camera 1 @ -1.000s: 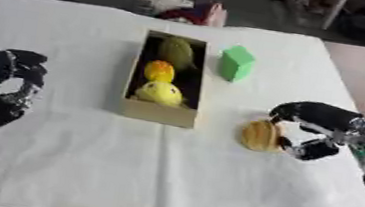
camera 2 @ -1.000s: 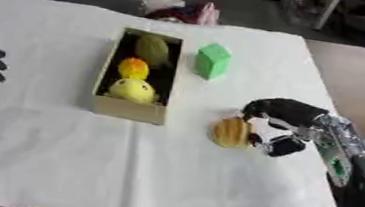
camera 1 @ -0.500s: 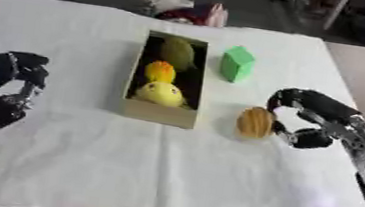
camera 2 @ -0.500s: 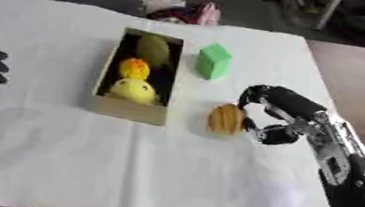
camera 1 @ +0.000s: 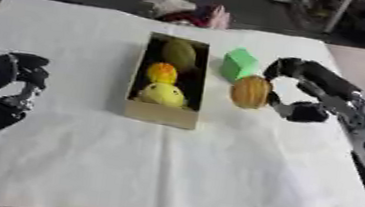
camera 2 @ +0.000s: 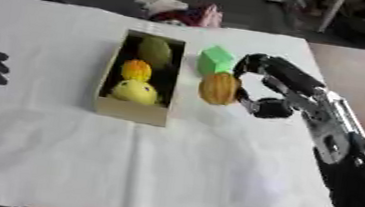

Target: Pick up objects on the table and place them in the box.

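Carrying the ridged orange object, the right hand has it pinched at the tips of its fingers and thumb, just beside the green block. Judging by the box farther to the hand's left, lift clear of its rim before releasing into the free gap. Left hand rests curled, holding nothing.

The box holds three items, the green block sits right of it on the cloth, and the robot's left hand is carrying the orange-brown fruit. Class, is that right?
Not quite: the right hand carries the orange-brown fruit, as the left eye view shows. The left hand holds nothing. The box does hold three items, and the green block is right of it.
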### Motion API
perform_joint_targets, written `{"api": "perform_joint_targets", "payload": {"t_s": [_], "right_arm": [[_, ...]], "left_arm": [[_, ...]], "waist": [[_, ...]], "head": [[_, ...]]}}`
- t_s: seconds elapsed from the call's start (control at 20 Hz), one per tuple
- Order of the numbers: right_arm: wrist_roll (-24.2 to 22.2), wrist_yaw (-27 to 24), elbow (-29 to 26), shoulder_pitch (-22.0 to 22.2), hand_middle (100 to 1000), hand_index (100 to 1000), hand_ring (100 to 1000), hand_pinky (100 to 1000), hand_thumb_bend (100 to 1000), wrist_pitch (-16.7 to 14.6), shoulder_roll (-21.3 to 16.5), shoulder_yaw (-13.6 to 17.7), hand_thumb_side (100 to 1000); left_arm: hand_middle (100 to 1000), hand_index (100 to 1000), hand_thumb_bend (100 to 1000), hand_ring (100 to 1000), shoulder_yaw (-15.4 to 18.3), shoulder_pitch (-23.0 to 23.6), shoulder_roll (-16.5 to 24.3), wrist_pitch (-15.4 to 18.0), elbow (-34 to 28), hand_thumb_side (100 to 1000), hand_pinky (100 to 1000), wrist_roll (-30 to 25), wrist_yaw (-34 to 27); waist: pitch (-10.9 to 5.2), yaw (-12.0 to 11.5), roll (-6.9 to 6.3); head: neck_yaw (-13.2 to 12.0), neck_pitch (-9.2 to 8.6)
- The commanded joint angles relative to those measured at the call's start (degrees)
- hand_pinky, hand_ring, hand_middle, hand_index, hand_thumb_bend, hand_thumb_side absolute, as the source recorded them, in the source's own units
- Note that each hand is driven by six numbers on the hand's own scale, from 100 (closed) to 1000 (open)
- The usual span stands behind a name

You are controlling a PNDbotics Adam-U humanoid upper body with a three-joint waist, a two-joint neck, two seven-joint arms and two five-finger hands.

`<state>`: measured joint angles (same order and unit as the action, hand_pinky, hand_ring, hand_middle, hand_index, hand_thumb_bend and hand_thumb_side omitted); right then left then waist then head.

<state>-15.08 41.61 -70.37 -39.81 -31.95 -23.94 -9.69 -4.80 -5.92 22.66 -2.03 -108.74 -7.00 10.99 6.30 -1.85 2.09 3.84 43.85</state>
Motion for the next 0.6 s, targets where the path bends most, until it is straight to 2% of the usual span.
{"api": "perform_joint_targets", "payload": {"t_s": [0.05,0.35,0.5,0.6], "right_arm": [[-1.38,-0.10,3.09,-4.49,711,356,777,814,100,0.12,1.23,-0.11,100],[-5.24,3.17,12.31,-11.86,720,366,783,818,100,1.23,7.10,0.44,100],[-5.08,6.22,17.23,-13.70,730,376,789,821,100,1.44,9.78,1.67,100],[-4.60,8.27,19.79,-14.66,742,426,795,823,100,2.03,11.06,2.19,100]], "left_arm": [[594,772,100,586,-0.07,-0.17,-0.19,0.13,-0.61,593,757,-0.33,-0.20],[593,771,100,586,-0.39,0.08,-1.86,0.10,-0.23,609,757,-0.60,-0.60],[594,771,100,586,-0.83,0.04,-2.40,0.17,0.03,614,757,-1.00,-0.81],[593,769,100,586,-1.09,-0.02,-2.67,0.21,0.16,616,757,-1.29,-0.88]], "waist": [[-0.85,-0.48,-0.47],[-0.88,-2.06,-1.19],[-0.91,-2.82,-1.47],[-0.86,-3.38,-1.55]], "head": [[0.43,0.27],[1.40,0.27],[2.02,0.27],[2.55,0.27]]}}
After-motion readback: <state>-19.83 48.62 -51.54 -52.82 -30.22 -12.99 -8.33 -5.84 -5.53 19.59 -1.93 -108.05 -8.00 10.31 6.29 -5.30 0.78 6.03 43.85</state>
